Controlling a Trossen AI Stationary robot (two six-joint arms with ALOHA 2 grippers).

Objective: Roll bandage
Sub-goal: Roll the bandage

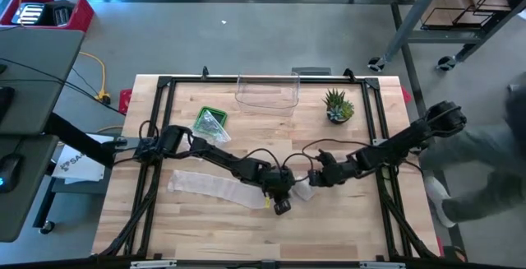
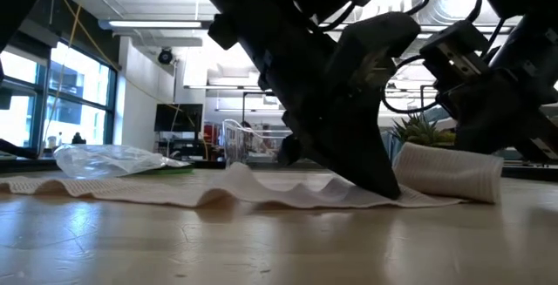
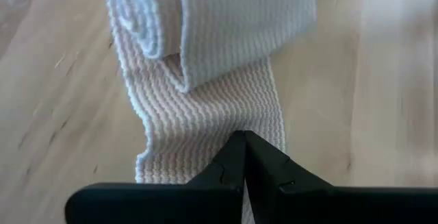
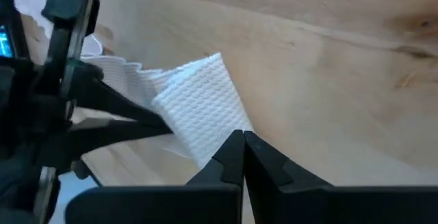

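- High view: long white woven elastic bandage (image 1: 215, 185) lies flat on the pale wooden bench (image 1: 345, 236), its loose tail running toward the left side, its rolled end (image 1: 303, 192) near bench centre. Left pincer (image 1: 282, 204) sits on the strip just beside the roll; right pincer (image 1: 316, 178) is at the roll's other side. My read: left pins the strip so right can turn the roll.
- High view, clearance: open bench in front of the bandage. Clear plastic tub (image 1: 266, 93), green tray with crumpled plastic bag (image 1: 209, 122) and small potted succulent (image 1: 338, 107) all sit well apart at the back. Black frame rails (image 1: 385, 134) edge the work area.
- Low view: left pincer's fingers (image 2: 370, 159) come down onto the strip, tips touching the fabric just beside the roll (image 2: 449, 173). Strip ripples along the bench, so slack is there to take up.
- Left wrist view: fingers (image 3: 241, 164) are together, tips resting on the flat strip (image 3: 205, 125); roll (image 3: 226, 25) just ahead. Not clamped on anything I can see.
- Right wrist view: fingers (image 4: 236, 161) are together, tips at the roll's edge (image 4: 198, 111); bare bench beyond, room to push.
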